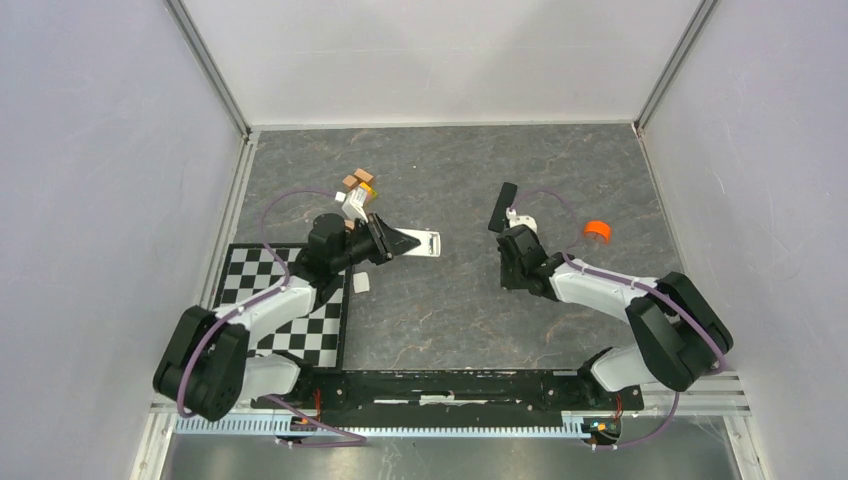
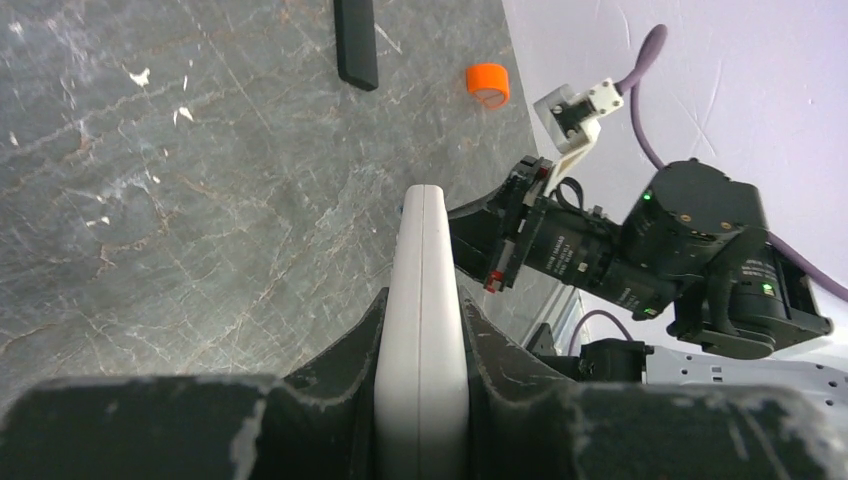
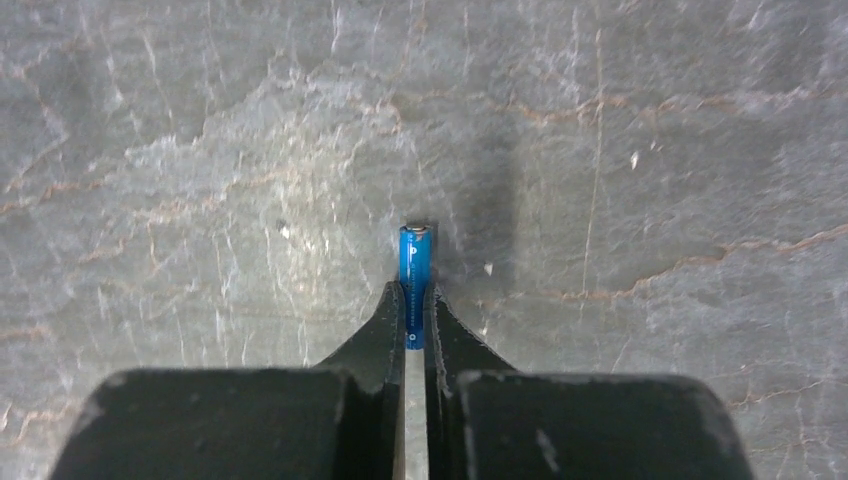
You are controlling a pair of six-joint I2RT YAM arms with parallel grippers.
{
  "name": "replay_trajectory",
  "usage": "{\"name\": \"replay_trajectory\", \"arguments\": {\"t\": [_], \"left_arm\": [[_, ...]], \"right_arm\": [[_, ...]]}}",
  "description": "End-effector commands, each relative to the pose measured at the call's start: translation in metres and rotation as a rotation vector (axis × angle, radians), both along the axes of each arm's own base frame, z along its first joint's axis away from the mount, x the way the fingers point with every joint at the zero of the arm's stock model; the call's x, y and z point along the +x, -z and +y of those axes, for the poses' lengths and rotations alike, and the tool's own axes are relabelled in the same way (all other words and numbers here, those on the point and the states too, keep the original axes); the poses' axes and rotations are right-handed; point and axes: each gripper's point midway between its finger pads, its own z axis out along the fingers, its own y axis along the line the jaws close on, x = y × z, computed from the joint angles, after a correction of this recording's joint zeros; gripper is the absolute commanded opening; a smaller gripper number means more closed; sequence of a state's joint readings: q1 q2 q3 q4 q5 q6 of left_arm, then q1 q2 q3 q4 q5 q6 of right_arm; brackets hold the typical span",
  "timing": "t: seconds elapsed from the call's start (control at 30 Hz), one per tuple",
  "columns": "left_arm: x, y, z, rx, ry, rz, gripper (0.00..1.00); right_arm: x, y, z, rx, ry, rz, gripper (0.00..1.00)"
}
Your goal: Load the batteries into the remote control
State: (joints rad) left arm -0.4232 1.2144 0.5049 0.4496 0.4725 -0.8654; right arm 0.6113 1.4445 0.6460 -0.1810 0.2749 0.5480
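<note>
My left fingers [image 2: 350, 350] are clamped on the remote control [image 2: 425, 330], just left of the desk's [image 1: 450, 300] middle. My right fingers [image 3: 390, 320] pinch the blue battery [image 3: 415, 262] tight, right of the middle, over bare desk.

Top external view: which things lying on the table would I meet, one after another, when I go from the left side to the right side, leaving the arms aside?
checkerboard mat → small blocks → black bar → orange cap
</note>
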Motion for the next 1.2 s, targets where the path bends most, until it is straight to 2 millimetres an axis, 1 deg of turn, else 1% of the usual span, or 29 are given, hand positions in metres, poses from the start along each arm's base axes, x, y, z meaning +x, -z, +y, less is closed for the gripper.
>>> {"name": "replay_trajectory", "arguments": {"t": [0.0,0.07,0.13,0.23,0.4,0.47,0.57,0.73,1.0,1.17], "left_arm": [[-0.001,-0.006,-0.016,-0.098,0.061,-0.018,0.02],[0.000,0.002,-0.022,-0.100,0.074,-0.010,0.02],[0.002,0.014,-0.026,-0.089,0.078,0.013,0.02],[0.004,0.027,-0.031,-0.079,0.078,0.035,0.02],[0.009,0.044,-0.036,-0.077,0.065,0.075,0.02],[0.008,0.046,-0.039,-0.090,0.071,0.088,0.02],[0.007,0.049,-0.043,-0.114,0.078,0.106,0.02],[0.005,0.049,-0.046,-0.147,0.084,0.118,0.02],[0.002,0.048,-0.045,-0.159,0.086,0.113,0.02],[0.001,0.047,-0.045,-0.164,0.088,0.112,0.02]], "right_arm": [[-0.015,-0.011,0.014,0.090,-0.088,0.034,0.03],[-0.011,-0.027,0.033,0.159,-0.135,0.038,0.03],[-0.007,-0.042,0.051,0.237,-0.163,0.030,0.03],[-0.004,-0.061,0.072,0.354,-0.194,0.004,0.03],[-0.001,-0.088,0.094,0.495,-0.222,-0.045,0.03],[0.000,-0.095,0.102,0.537,-0.231,-0.054,0.03],[0.002,-0.101,0.111,0.590,-0.241,-0.060,0.03],[0.005,-0.103,0.121,0.634,-0.247,-0.048,0.05],[0.009,-0.101,0.127,0.672,-0.234,-0.048,0.06],[0.015,-0.097,0.129,0.659,-0.219,-0.040,0.06]]}}
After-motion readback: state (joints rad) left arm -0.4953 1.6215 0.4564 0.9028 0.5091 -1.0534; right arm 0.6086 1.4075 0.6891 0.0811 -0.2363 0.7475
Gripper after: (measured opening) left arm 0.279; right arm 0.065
